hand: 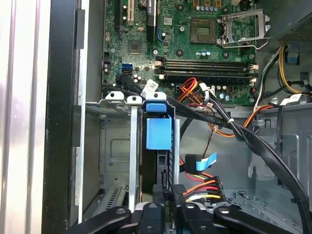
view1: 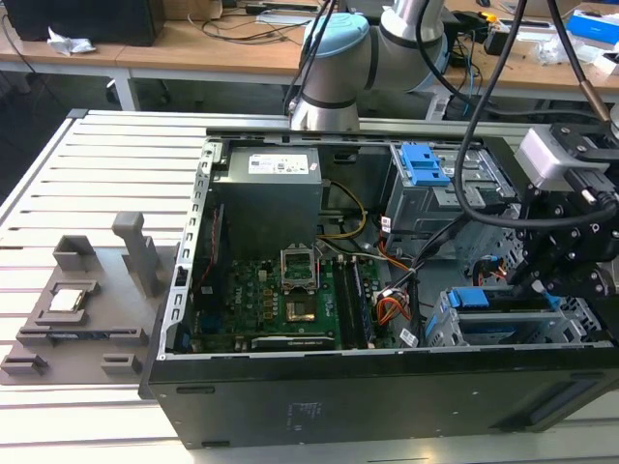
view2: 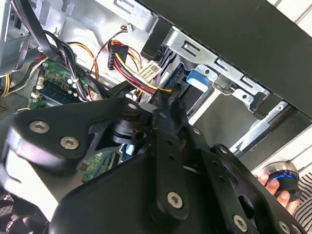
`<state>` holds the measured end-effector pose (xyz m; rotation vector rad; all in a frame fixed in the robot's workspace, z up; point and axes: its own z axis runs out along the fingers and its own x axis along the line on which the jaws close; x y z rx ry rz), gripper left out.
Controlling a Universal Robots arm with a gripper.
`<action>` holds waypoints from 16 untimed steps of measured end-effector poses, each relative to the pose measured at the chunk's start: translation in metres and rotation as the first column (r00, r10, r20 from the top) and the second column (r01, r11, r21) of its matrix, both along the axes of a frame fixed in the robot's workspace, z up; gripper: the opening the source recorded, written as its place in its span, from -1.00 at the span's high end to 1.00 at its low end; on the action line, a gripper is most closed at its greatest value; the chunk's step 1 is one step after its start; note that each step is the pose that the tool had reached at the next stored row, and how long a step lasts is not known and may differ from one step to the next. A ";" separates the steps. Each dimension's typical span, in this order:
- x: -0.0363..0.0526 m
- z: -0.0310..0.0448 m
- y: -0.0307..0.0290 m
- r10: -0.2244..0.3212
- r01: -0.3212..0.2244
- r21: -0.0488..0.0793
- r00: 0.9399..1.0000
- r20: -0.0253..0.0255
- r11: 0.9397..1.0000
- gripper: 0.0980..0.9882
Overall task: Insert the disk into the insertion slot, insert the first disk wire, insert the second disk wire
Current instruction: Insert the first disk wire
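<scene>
The disk [hand: 158,134] is sitting edge-on inside the insertion slot [hand: 114,146], with its bright blue plastic carrier tab standing proud of the cage's folded rim. I am judging the seating done and the wire work still to come.

The disk wire [hand: 202,187] is a bundle of red, orange, yellow and black leads ending in a black moulded plug, and it is lying just beside the disk's end. The gripper [hand: 169,210] is looking clamped on the disk's end, though black fingers and black plug are merging in the first wrist view, so I am not fully certain.

To do the next step well, I am wanting the plug held square to the disk's socket and pressed straight and slowly. The stiff leads should be trailing free, not twisting the plug.

A short blue tab on a black connector is hanging close by, soft and flat. The cage is thin grey sheet metal, perforated low down, and the green motherboard [hand: 195,48] is lying beyond it.
</scene>
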<state>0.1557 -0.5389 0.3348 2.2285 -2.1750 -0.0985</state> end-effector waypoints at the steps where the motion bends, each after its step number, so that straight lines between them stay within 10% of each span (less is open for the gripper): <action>1: 0.0000 0.0001 0.0000 0.000 0.000 0.000 1.000 0.000 1.000 0.68; 16: -0.0001 0.0512 0.0044 0.000 0.000 -0.001 1.000 0.000 1.000 0.98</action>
